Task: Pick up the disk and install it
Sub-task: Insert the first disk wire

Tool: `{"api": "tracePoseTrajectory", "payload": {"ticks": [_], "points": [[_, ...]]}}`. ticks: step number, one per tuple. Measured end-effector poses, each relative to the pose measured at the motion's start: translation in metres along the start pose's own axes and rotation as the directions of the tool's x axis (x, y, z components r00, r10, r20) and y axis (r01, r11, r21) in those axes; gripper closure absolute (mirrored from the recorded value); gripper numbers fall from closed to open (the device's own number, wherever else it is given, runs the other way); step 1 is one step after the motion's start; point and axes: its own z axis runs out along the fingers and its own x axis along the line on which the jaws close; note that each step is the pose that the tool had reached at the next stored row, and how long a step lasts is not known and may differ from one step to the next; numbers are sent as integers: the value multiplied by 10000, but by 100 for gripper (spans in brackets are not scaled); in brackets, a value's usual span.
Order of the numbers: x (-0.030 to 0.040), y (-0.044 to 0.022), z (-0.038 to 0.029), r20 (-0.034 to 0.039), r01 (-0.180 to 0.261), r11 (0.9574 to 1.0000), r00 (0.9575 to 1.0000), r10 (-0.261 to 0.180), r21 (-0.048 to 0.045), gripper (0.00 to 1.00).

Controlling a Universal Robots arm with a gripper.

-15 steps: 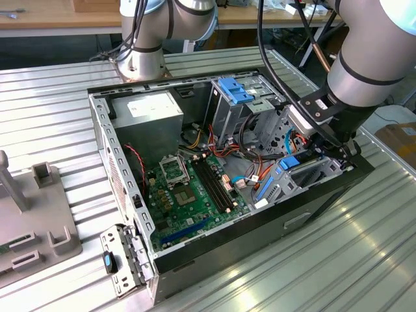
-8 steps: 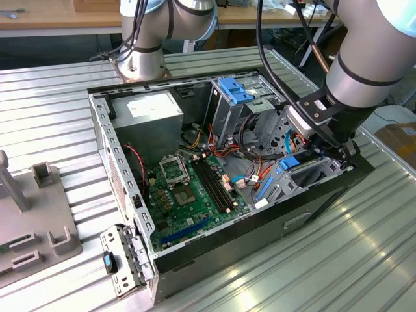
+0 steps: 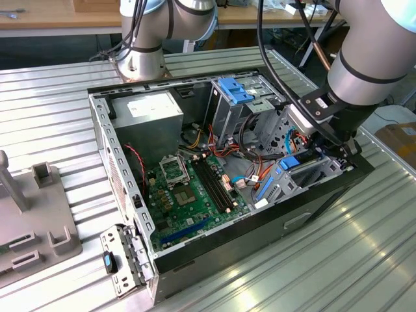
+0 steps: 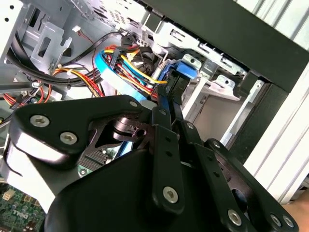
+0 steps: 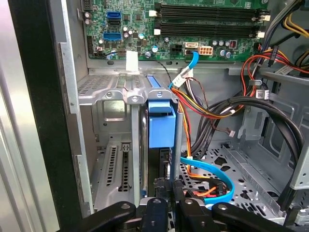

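The disk (image 5: 161,128), a dark slab in a bright blue carrier frame, stands on edge in a slot of the grey metal drive cage (image 5: 108,121) at the front corner of the open computer case (image 3: 123,182). My gripper (image 5: 169,187) reaches down into that cage, and its black fingers (image 5: 159,186) close on the disk's near edge. In the second wrist view the gripper (image 4: 169,94) pinches the disk (image 4: 182,75) just below its blue end. In the exterior view the gripper (image 3: 318,151) sits over the disk (image 3: 289,162) on the exterior view's right.
Bundles of orange, yellow, black and blue cables (image 5: 212,111) run right beside the cage. The motherboard (image 3: 188,195) lies in the case floor. A second cage with a light blue latch (image 3: 235,90) stands at the back. A grey fixture (image 3: 39,214) sits on the exterior view's left.
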Motion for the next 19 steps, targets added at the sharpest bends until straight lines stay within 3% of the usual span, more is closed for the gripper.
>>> {"api": "tracePoseTrajectory", "payload": {"ticks": [1, 4, 19], "points": [[0, 0, 1, -6, -34, 10000, 10000, 34, 5, 84], [0, 0, -1, -114, -327, 9995, 9994, 327, 36, 84], [-16, 19, 9, -147, -416, 9991, 9990, 417, 47, 84]]}}
